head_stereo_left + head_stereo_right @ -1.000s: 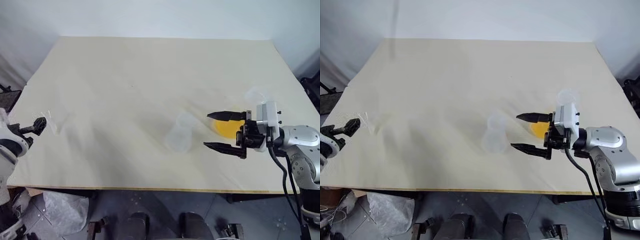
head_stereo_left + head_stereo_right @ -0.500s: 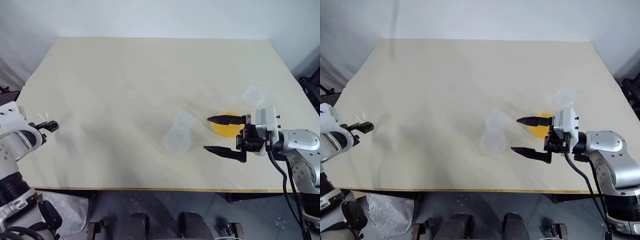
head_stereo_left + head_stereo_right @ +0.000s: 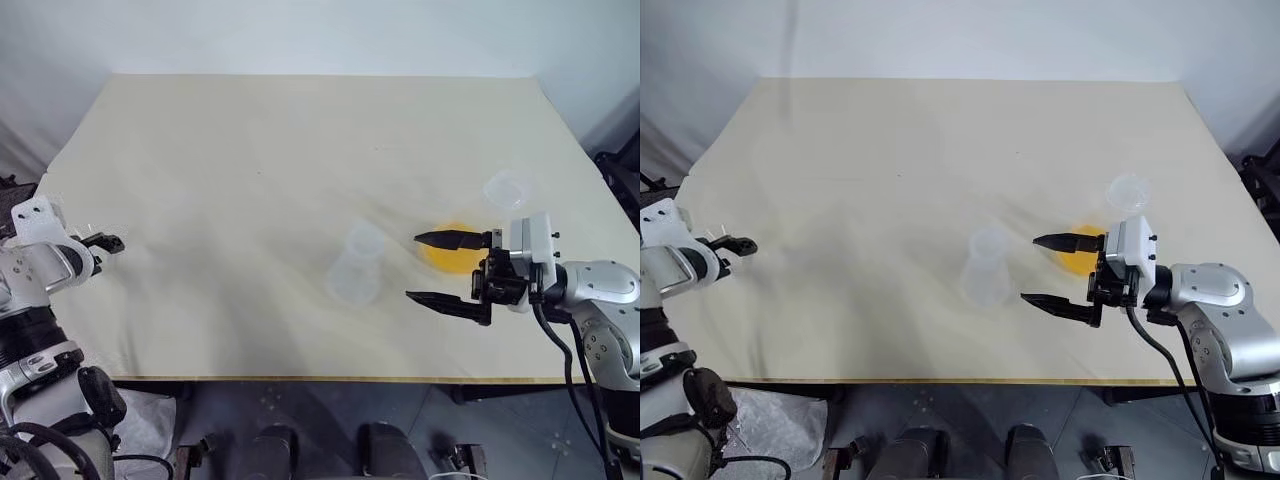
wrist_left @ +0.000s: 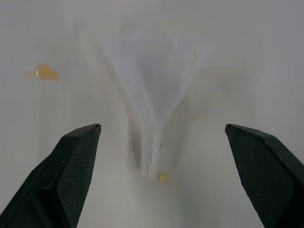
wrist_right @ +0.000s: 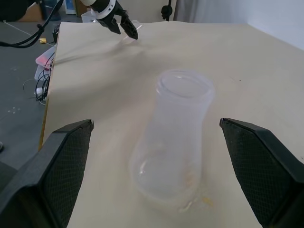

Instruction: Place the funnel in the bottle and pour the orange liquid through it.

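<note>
The clear funnel (image 4: 154, 80) lies on its side on the table near the left edge, stem toward my left gripper (image 4: 162, 126). That gripper (image 3: 112, 242) is open, its fingers apart on either side of the stem and touching nothing. The frosted bottle (image 3: 357, 266) stands upright mid-table, mouth open. My right gripper (image 3: 413, 267) is open and points at the bottle (image 5: 173, 142) from the right, a short gap away. The orange liquid (image 3: 452, 256) sits in the base of a clear flask just behind the right gripper.
The clear flask's mouth (image 3: 507, 188) shows up and to the right of the orange liquid. A small orange spot (image 4: 45, 72) marks the cream table top (image 3: 300, 140) near the funnel. The table's front edge (image 3: 300, 378) runs well below both grippers.
My left arm has swung in and lowered, bringing its open gripper up to the funnel. The right gripper, bottle and flask have stayed put.
</note>
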Controlling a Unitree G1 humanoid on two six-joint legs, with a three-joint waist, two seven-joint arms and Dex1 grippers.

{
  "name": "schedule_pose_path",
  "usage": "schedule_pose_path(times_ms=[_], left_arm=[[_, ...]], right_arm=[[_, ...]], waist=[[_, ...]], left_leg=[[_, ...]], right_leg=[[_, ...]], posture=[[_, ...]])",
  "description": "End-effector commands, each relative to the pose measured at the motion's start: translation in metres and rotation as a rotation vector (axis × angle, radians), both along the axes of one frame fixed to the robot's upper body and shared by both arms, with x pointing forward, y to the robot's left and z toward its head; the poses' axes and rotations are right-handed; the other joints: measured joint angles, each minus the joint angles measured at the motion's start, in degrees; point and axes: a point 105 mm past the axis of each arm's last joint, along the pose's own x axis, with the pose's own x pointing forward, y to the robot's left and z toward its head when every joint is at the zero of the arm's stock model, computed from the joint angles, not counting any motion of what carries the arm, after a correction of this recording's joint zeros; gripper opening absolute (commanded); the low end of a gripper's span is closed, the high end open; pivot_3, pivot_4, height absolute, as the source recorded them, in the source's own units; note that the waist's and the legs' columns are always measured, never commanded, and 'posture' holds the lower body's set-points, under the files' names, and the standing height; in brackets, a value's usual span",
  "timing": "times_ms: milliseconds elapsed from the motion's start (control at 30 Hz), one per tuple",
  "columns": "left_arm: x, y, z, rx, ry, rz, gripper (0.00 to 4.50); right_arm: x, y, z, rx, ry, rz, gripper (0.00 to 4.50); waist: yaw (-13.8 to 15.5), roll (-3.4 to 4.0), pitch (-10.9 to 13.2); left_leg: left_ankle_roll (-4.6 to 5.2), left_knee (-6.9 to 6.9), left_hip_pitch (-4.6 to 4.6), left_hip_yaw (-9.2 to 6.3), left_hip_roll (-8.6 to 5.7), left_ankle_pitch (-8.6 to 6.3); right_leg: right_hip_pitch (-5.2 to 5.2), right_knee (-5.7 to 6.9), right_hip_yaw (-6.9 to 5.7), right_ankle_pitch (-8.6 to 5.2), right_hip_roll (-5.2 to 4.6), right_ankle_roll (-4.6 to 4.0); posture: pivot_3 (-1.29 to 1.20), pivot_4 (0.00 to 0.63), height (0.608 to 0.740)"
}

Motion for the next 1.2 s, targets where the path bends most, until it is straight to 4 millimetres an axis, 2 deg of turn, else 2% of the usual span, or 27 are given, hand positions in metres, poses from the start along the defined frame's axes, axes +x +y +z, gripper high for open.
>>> schedule_pose_path(times_ms=[33,333,700,833,1167,1200], left_arm=[[0.004,0.011,0.013,0.039,-0.032,0.019,4.46],[0.009,0.019,0.008,0.038,0.021,0.039,4.46],[0.005,0.011,0.005,0.013,0.142,0.013,4.46],[0.004,0.008,0.006,0.011,0.156,0.003,3.55],[0.004,0.01,0.012,0.008,0.147,0.013,0.35],[0.003,0.011,0.013,0.008,0.146,0.014,0.14]], right_arm=[[-0.006,0.003,0.01,0.008,-0.048,0.014,4.5],[-0.006,0.002,0.01,0.009,-0.049,0.003,4.5],[-0.005,0.001,0.01,0.005,-0.052,-0.003,4.5],[-0.004,0.002,0.01,0.005,-0.055,-0.005,4.5],[-0.003,0.002,0.01,0.006,-0.058,-0.01,4.5],[-0.004,0.001,0.01,0.006,-0.058,-0.01,4.5]], waist=[[0.0,0.0,0.0],[-0.2,-0.1,0.0],[-0.2,-0.15,0.0],[-0.2,-0.15,0.0],[-0.2,-0.16,0.0],[-0.2,-0.16,0.0]], left_leg=[[0.0,0.01,0.0,0.0,-0.02,0.0],[0.0,0.04,-0.06,0.09,-0.04,0.0],[0.0,0.06,-0.1,0.09,-0.05,0.0],[0.0,0.06,-0.11,0.09,-0.06,0.0],[0.0,0.07,-0.12,0.08,-0.06,0.0],[0.0,0.07,-0.12,0.09,-0.06,0.0]], right_leg=[[-0.02,0.05,0.01,0.0,-0.02,0.0],[-0.28,0.41,0.07,0.0,-0.04,0.0],[-0.35,0.48,0.08,0.0,-0.05,0.0],[-0.36,0.51,0.08,0.0,-0.05,0.0],[-0.38,0.52,0.09,0.0,-0.05,0.0],[-0.39,0.52,0.09,0.0,-0.05,0.0]], posture=[[0.0,0.15,0.74],[0.0,0.15,0.74],[0.0,0.15,0.74],[0.0,0.15,0.74],[0.0,0.15,0.74],[0.0,0.15,0.74]])
